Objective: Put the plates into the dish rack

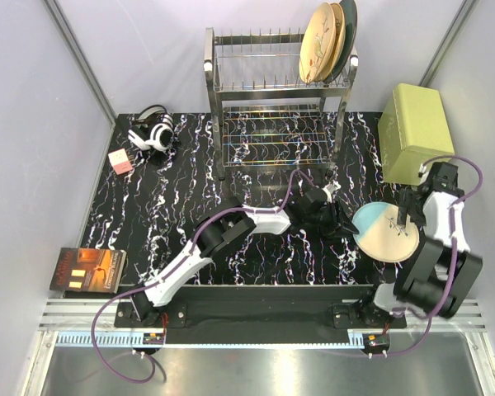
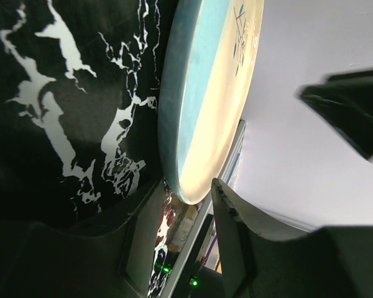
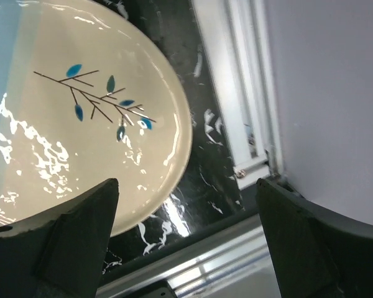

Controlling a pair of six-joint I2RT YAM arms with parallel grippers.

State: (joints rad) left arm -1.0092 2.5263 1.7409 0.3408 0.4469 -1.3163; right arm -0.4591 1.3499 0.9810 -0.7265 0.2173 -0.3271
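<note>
A cream plate with a pale-blue edge (image 1: 386, 233) lies on the black marble table at the front right. In the left wrist view this plate (image 2: 205, 93) shows edge-on. My left gripper (image 1: 343, 221) reaches its left rim, and the jaws (image 2: 186, 180) straddle that rim, partly closed with the fingers near it. My right gripper (image 1: 408, 216) hovers wide open over the plate's far right side; one finger (image 3: 68, 236) is above the plate (image 3: 81, 136), the other beyond its edge. Two orange-peach plates (image 1: 318, 43) and a teal plate (image 1: 349, 25) stand in the top right of the dish rack (image 1: 264, 87).
An olive-green box (image 1: 414, 132) stands at the right, close behind my right arm. Headphones (image 1: 153, 132) and a pink cube (image 1: 120, 162) lie at the back left. A book (image 1: 88, 271) sits on the table's front left. A metal rail (image 3: 236, 254) runs along the near edge.
</note>
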